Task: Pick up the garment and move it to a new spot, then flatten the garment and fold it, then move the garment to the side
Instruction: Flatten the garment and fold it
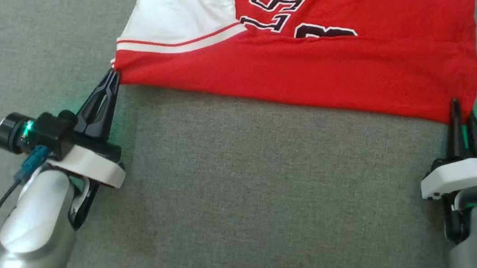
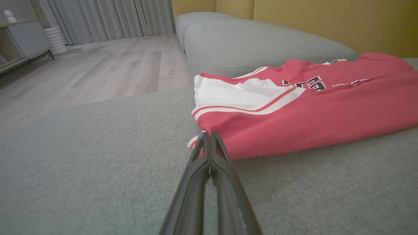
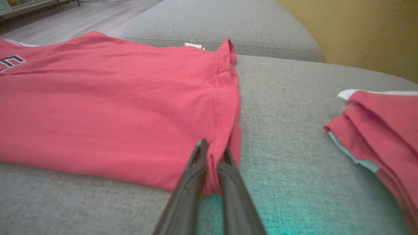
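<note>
Garment (image 1: 301, 69) lies flat on the sofa cushion (image 1: 258, 191), at 12 o'clock in the head view. Left claw (image 1: 114, 73) is closed on its 7 o'clock corner. Right claw (image 1: 462, 109) is nearly closed, pinching the 5 o'clock corner, with fabric visible between the fingers. Risks: the left bite looks thin, just the hem edge, so it could slip on lift. Uneven pull from the two sides would skew the fold. The folded red piece (image 3: 382, 130) at 3 o'clock of the right claw could get snagged on a sideways swing.
</note>
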Tool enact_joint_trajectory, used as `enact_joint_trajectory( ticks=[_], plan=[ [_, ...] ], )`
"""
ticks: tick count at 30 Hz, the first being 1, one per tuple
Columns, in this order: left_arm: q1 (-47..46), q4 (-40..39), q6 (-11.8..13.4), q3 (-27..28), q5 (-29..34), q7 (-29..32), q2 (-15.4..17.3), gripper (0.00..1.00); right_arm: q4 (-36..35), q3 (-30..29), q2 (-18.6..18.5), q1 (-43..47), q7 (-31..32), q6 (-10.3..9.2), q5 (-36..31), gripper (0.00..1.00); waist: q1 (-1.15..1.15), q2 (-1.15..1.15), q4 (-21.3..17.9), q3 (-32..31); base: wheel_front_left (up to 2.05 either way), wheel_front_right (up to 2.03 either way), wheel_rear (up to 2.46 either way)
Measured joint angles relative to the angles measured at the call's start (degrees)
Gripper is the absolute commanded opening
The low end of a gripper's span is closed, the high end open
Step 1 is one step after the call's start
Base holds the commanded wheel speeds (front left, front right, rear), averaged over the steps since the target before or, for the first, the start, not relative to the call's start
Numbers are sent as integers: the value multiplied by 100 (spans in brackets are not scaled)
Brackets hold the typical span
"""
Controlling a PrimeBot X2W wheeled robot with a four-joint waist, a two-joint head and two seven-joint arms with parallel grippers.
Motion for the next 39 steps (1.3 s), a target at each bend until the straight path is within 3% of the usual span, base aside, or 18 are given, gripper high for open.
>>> enact_joint_trajectory(
  ticks=[7, 17, 27, 28, 29, 30, 31, 32, 33, 39],
  plan=[
    [506, -233, 1, 3, 0, 1, 62, 0, -143, 220, -268, 407, -43, 0, 171, 0, 0, 0, 6, -236, 0, 0, 0],
    [2040, -1206, 105, -148, -8, 441, 192, 0, -1058, 481, -800, 1733, 147, 0, 622, 0, -1, 0, -99, -667, 0, 0, 0],
    [3227, -2214, 257, -313, -185, 958, 196, 0, -2152, 215, -843, 3038, 624, 0, 723, 0, -2, 0, -98, -841, 0, 0, 0],
    [3225, -2226, 258, -325, -186, 964, 198, 0, -2152, 215, -850, 3065, 622, 0, 739, 7, -2, 0, -95, -835, 0, 0, 0],
    [3217, -2228, 257, -327, -232, 964, 190, 0, -2151, 216, -858, 3078, 622, 0, 758, 49, -1, 0, -94, -826, 0, 0, 0],
    [3208, -2216, 257, -328, -291, 964, 182, 0, -2141, 209, -860, 3080, 621, 0, 772, 100, -1, 0, -96, -818, 0, 0, 0],
    [3196, -2190, 255, -338, -307, 961, 183, 0, -2132, 172, -861, 3076, 592, 0, 770, 100, -1, 0, -96, -807, 0, 0, 0],
    [3178, -2147, 254, -346, -307, 954, 185, 31, -2129, 120, -858, 3071, 543, 0, 770, 100, -1, 0, -95, -796, 0, 0, 0],
    [3150, -2090, 253, -350, -308, 953, 185, 100, -2127, 74, -858, 3067, 508, 0, 770, 100, -1, 0, -96, -787, 0, 0, 0],
    [2897, -2029, 254, -330, -319, 937, 224, 100, -2332, -42, -771, 3052, 223, 0, 654, 100, -1, 0, -207, -794, 0, 0, 0]
  ],
)
